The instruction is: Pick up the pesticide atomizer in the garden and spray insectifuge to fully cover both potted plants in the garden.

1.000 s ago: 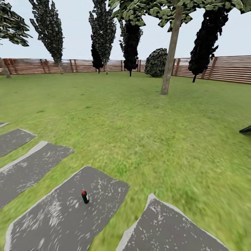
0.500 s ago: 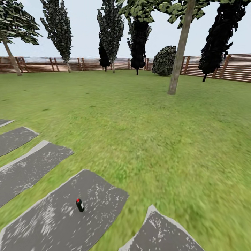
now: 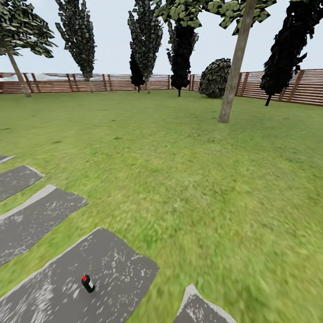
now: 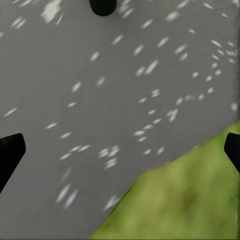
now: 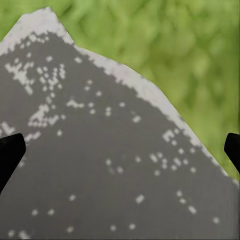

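Note:
The pesticide atomizer is in view, but the two potted plants are out of view. The garden lawn [image 3: 188, 170] stretches ahead to a brown slatted fence [image 3: 67, 83]. In the left wrist view my left gripper [image 4: 120, 150] is open, its dark fingertips [image 4: 10, 150] far apart over a grey speckled stepping slab [image 4: 100, 100], with nothing between them. My right gripper [image 5: 120, 150] is open too, hanging over another slab [image 5: 90, 165] and its edge with the grass.
The pesticide atomizer, a small black bottle with a red cap [image 3: 87, 283], stands on the nearest slab [image 3: 116, 269]; a dark round shape [image 4: 102, 6] shows at the left wrist view's edge. More slabs [image 3: 36, 215] lie left. A tree trunk [image 3: 235, 67] and dark trees [image 3: 181, 49] stand ahead.
The whole head view has shifted: the camera moved, so the slabs and the pesticide atomizer slid down and left in the picture and the trees drifted right.

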### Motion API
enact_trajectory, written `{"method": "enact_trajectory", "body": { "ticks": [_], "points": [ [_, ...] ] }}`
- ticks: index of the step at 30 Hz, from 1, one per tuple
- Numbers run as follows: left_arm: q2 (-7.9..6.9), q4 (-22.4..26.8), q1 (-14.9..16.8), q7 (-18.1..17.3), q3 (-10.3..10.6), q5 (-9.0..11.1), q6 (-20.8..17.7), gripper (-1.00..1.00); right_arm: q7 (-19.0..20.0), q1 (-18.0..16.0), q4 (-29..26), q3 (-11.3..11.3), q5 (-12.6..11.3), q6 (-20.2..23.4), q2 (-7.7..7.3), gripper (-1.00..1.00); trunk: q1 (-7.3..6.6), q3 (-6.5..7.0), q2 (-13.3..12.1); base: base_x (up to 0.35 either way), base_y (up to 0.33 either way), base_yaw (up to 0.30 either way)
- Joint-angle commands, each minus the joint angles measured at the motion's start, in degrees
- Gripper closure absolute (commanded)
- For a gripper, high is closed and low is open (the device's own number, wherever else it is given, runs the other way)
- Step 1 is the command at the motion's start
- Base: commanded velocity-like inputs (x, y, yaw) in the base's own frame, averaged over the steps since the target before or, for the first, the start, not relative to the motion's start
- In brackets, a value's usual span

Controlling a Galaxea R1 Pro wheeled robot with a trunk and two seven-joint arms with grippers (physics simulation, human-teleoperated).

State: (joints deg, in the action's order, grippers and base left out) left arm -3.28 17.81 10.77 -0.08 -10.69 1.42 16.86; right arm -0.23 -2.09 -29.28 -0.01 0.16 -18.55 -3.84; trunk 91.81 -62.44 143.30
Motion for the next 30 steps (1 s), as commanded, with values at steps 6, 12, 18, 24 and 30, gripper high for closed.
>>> {"method": "enact_trajectory", "body": {
  "ticks": [6, 12, 18, 24, 30],
  "points": [
    [-0.03, 0.48, 0.1, -0.01, 0.07, -0.06, 0.13, -1.0, -0.04, -0.02, 0.02, 0.03, 0.02, -0.17, -0.03, -1.0, 0.01, -0.13, 0.02, 0.089, -0.051, 0.142],
    [-0.07, 2.46, 3.1, -0.24, 0.21, -0.23, -0.18, -1.0, -0.04, -0.07, -3.19, 0.1, -0.02, -0.1, -0.03, -1.0, 0.01, -0.13, 0.02, 0.006, -0.003, 0.012],
    [0.97, 2.88, 11.55, -0.68, 0.59, -0.29, -0.79, -1.0, -0.04, -6.88, -11.48, 0.1, 0.08, 0.4, -0.11, -1.0, 0.01, -0.13, 0.02, 0.0, 0.0, 0.0],
    [0.3, 3.55, 13.57, -0.51, 0.52, -0.3, -0.68, -1.0, -0.04, -14.03, -11.83, 0.1, 0.03, 1.06, -0.08, -1.0, 0.01, -0.13, 0.02, 0.0, 0.0, 0.0],
    [0.09, 3.8, 14.3, -0.14, 0.26, -0.11, -0.57, -1.0, 0.29, -15.32, -11.57, 0.17, 0.09, 1.34, -0.17, -1.0, 0.01, -0.13, 0.02, 0.0, 0.0, 0.0]
  ]
}}
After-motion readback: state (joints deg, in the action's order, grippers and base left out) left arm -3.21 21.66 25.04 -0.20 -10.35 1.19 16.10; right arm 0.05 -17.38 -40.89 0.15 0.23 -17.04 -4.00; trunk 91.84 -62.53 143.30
